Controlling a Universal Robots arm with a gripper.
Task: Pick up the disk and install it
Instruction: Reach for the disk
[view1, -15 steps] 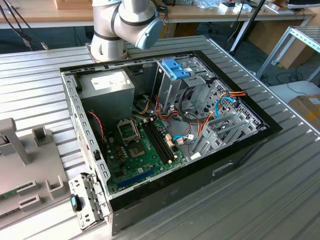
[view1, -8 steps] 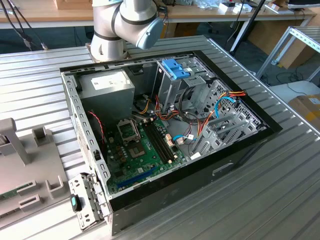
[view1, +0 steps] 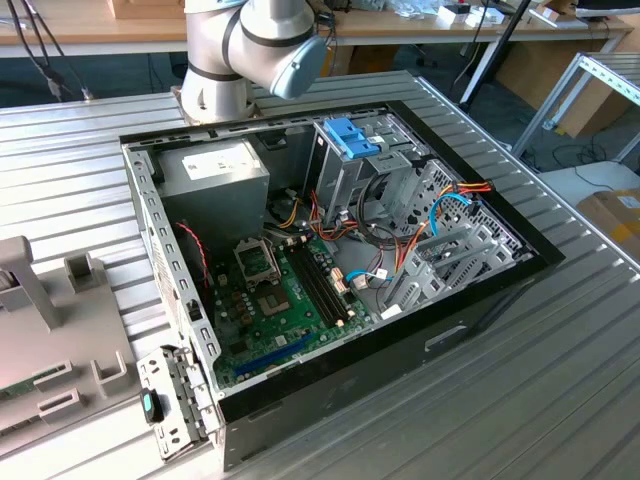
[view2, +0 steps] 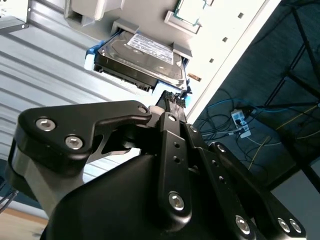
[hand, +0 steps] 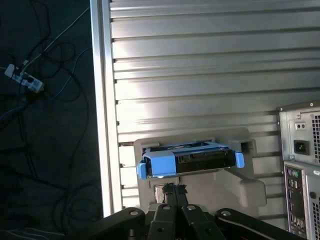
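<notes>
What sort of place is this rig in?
Probably a robotics lab or workshop: a robot arm at a ribbed metal table, an open computer case on it, wooden workbenches and loose floor cables behind.

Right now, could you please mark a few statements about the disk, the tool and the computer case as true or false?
1. The disk rests in a grey holder on the slatted metal table. True.
2. The tool is carrying the disk above the computer case. False: in both wrist views the tool is just short of the disk, which lies in its holder.
3. The computer case lies open, with its motherboard exposed. True.
4. The plastic carrier around the disk is red. False: it is light blue.
</notes>
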